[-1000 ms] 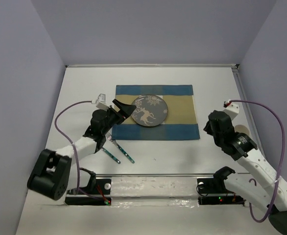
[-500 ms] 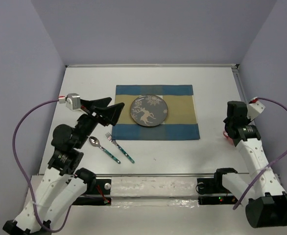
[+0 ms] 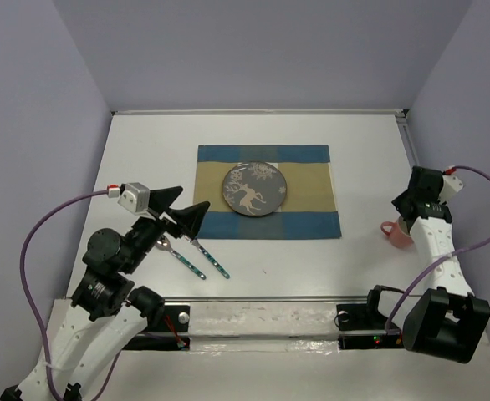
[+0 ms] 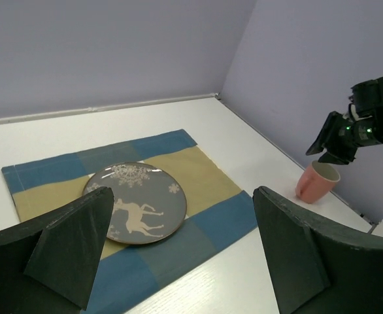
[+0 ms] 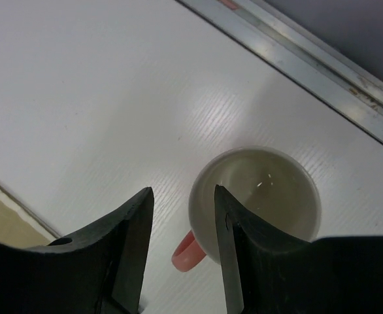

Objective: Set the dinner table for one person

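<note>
Right claw [image 5: 182, 261] spread above pink mug [image 5: 263, 196] | inside shows best in wrist views | left claw [image 4: 178, 255] spread

White dinner table [image 3: 145, 150]; blue-and-tan checked placemat [image 3: 312, 219]; grey plate [image 3: 254, 189], white deer and snowflakes; pink mug [image 4: 317, 183] at 3 o'clock.

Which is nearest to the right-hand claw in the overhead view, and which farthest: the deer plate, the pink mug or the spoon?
1. Pink mug: just under the right claw, far right side.
2. Deer plate: in the middle, on the checked placemat.
3. Spoon: far left side, off the placemat.
</note>
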Tool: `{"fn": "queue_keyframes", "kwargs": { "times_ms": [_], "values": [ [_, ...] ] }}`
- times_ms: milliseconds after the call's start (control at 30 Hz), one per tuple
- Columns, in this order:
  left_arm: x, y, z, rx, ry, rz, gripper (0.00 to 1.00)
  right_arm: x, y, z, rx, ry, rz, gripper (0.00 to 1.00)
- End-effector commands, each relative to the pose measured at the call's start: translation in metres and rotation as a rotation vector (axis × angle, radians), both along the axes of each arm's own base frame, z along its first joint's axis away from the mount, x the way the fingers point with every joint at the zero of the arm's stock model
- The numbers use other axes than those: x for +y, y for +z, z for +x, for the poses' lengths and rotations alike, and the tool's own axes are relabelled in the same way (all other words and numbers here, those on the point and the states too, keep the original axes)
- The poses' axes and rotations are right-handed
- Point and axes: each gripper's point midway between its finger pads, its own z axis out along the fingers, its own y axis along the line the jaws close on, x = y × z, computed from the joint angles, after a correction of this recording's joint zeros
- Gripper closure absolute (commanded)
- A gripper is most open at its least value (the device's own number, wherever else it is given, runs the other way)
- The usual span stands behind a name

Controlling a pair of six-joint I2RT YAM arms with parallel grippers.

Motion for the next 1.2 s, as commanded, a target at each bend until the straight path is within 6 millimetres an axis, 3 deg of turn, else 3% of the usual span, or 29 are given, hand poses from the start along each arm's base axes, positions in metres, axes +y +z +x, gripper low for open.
{"fn": "queue_keyframes", "kwargs": {
  "times_ms": [0,133,400,600,733,767,867,900,967,1000,1067,1100,1133,1167],
  "values": [
    [0.002,0.013,-0.010,-0.074,-0.013,-0.002,0.01,0.012,-0.006,0.023,-0.047,0.091,0.069,0.52],
    [-0.001,0.013,-0.013,-0.076,-0.035,-0.003,0.01,0.016,-0.020,0.028,-0.041,0.112,0.096,0.52],
    [-0.004,0.013,-0.016,-0.079,-0.052,0.001,0.01,0.012,-0.027,0.027,-0.026,0.101,0.078,0.73],
    [-0.005,0.014,-0.016,-0.079,-0.060,0.002,0.01,0.007,-0.015,0.025,-0.035,0.104,0.035,1.00],
    [-0.008,0.011,-0.015,-0.072,-0.066,0.007,0.01,0.013,0.030,0.027,-0.160,0.156,0.000,1.00],
    [-0.008,0.010,-0.015,-0.070,-0.069,0.010,0.01,0.021,0.050,0.033,-0.224,0.200,0.011,1.00],
    [-0.008,0.009,-0.013,-0.067,-0.063,0.016,0.01,0.050,0.076,0.047,-0.268,0.338,0.005,1.00],
    [-0.007,0.009,-0.012,-0.065,-0.057,0.015,0.01,0.068,0.089,0.058,-0.273,0.408,-0.018,1.00],
    [-0.005,0.008,-0.010,-0.063,-0.041,0.015,0.01,0.093,0.101,0.071,-0.273,0.494,-0.039,1.00],
    [-0.004,0.008,-0.008,-0.061,-0.031,0.016,0.01,0.115,0.110,0.084,-0.267,0.562,-0.058,1.00],
    [-0.001,0.007,-0.006,-0.057,-0.013,0.016,0.01,0.136,0.116,0.100,-0.257,0.624,-0.078,1.00],
    [0.000,0.006,-0.004,-0.052,-0.005,0.017,0.01,0.146,0.134,0.112,-0.280,0.664,-0.105,1.00],
    [0.001,0.006,-0.003,-0.050,0.005,0.017,0.01,0.167,0.119,0.126,-0.228,0.718,-0.111,1.00],
    [0.002,0.006,-0.003,-0.050,0.010,0.018,0.01,0.176,0.121,0.134,-0.218,0.743,-0.130,1.00]
  ]
}}
